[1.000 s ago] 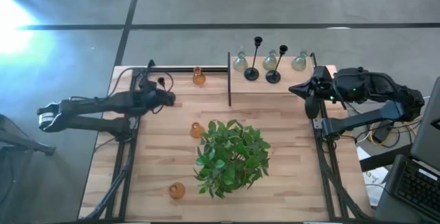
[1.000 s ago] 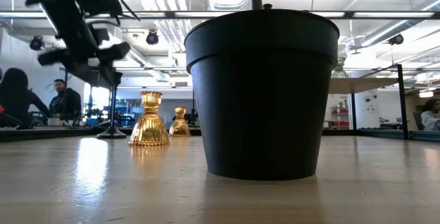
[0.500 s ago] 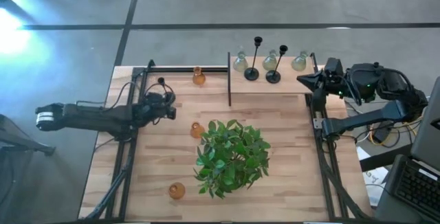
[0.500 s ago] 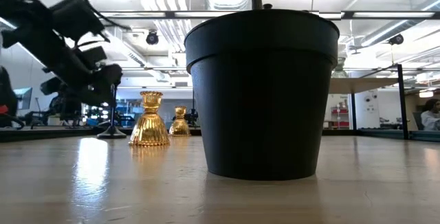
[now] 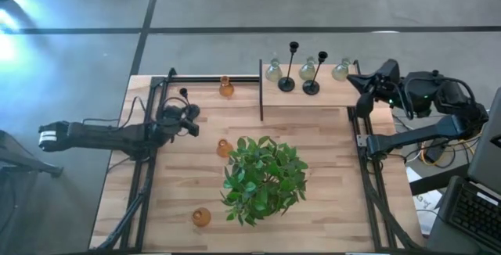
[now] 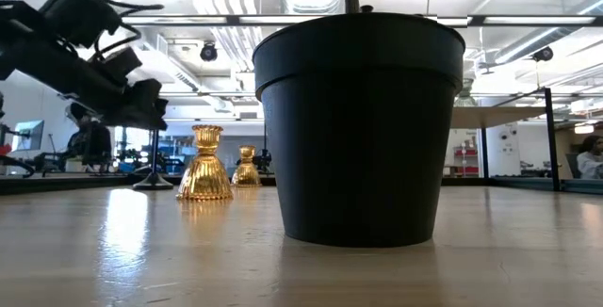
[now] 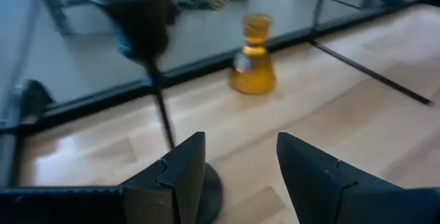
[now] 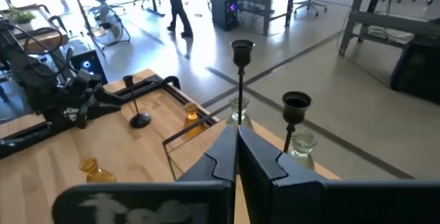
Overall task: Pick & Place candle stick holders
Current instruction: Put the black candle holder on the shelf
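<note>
A black thin-stemmed candle stick holder point(image 5: 183, 95) stands on its round base at the table's far left. My left gripper point(image 5: 191, 119) hangs open and low just short of it. In the left wrist view the holder's stem point(image 7: 162, 117) and base point(image 7: 210, 187) show just past one finger, with nothing between the fingers. Amber holders stand at the far edge point(image 5: 226, 87), mid-table point(image 5: 224, 147) and near the front point(image 5: 201, 217). Two black holders point(image 5: 291, 67) point(image 5: 315, 71) and three clear ones point(image 5: 273, 70) stand on the raised shelf. My right gripper point(image 5: 354, 77) is shut, high by the shelf's right end.
A leafy plant point(image 5: 263, 178) in a black pot point(image 6: 358, 128) fills the table's middle. A thin black upright divider point(image 5: 261, 91) borders the shelf's point(image 5: 333, 95) left side. A black rail point(image 5: 200, 79) runs along the far left edge. People sit in the room behind.
My left gripper has sunk toward the table and drawn slightly toward the near-left, tipping from steeply downward to nearly level and rolling; its fingers stay open. My right gripper has swung toward the far right corner, staying shut. No holder has moved.
</note>
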